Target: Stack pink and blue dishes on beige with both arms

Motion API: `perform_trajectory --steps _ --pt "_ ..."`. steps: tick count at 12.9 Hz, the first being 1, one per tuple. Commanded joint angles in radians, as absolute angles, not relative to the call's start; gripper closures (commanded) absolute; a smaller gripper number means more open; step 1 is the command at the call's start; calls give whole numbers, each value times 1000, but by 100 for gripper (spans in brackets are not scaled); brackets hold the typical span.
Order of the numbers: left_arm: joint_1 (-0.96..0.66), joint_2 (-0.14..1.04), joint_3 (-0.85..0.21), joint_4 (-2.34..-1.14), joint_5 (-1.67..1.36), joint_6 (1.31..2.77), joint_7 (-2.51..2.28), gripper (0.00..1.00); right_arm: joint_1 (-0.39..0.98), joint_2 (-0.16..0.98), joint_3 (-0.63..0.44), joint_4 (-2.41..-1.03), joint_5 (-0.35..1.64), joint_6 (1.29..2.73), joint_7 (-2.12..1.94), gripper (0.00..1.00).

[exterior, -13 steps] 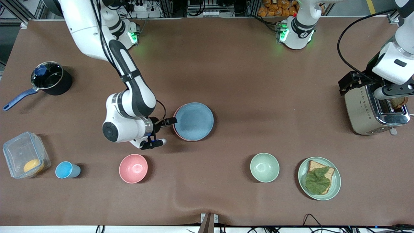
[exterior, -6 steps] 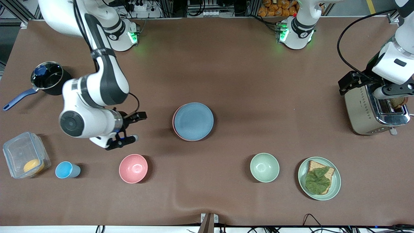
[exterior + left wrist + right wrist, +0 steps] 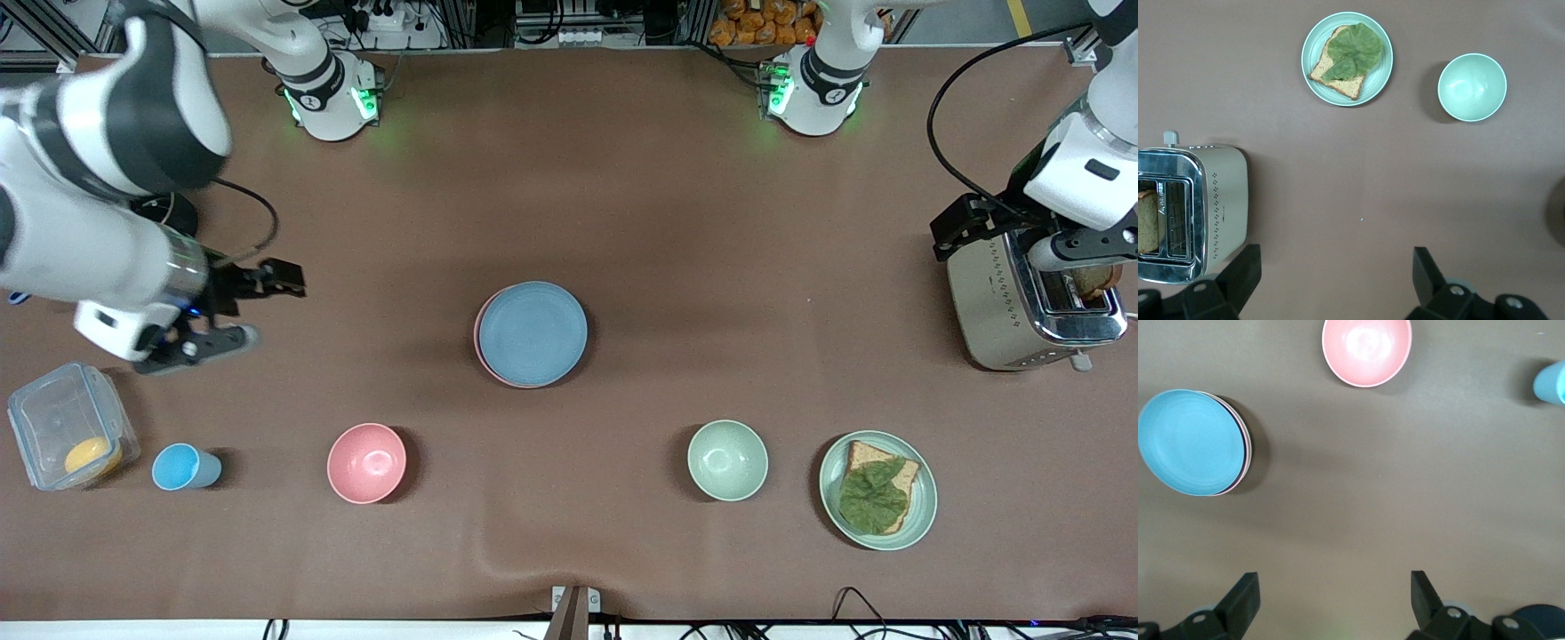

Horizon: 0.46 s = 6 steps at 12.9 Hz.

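The light blue plate [image 3: 532, 333] lies at the table's middle on top of the pink plate [image 3: 480, 345], of which only a thin rim shows. In the right wrist view the blue plate [image 3: 1191, 442] covers the pink rim [image 3: 1243, 457] in the same way. No beige plate shows; anything under the stack is hidden. My right gripper [image 3: 256, 314] hangs open and empty, well off the stack toward the right arm's end of the table, and its own view shows the same right gripper [image 3: 1335, 588]. My left gripper [image 3: 1089, 249] waits open above the toaster's side, and the left gripper [image 3: 1336, 261] holds nothing.
A pink bowl [image 3: 366, 462], a small blue cup [image 3: 182, 468] and a clear container [image 3: 71, 427] stand nearer the front camera. A dark pot [image 3: 173, 213] is mostly hidden by the right arm. A green bowl [image 3: 727, 460], a green plate with bread [image 3: 878, 490] and a toaster [image 3: 1022, 302] stand at the left arm's end.
My right gripper has drawn away from the plate stack's rim toward the right arm's end of the table, staying open. The stack and the left arm have not moved.
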State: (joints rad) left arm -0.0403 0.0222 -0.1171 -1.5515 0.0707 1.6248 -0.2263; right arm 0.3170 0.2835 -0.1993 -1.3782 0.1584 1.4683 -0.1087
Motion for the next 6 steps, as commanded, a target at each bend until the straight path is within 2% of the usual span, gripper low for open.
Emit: perform_trajectory --steps 1,2,4,6 --pt "-38 9 -121 -1546 32 1592 -222 0 180 136 -111 -1479 137 1480 -98 0" --pt "-38 6 -120 -1546 28 1582 -229 0 126 74 -107 -1524 137 1489 -98 0" --pt "-38 6 -120 -1546 28 1575 -229 0 57 35 -68 -1555 64 1493 -100 0" --pt "-38 5 -121 -1546 28 1572 -229 0 -55 -18 76 -1615 -46 1549 -91 0"
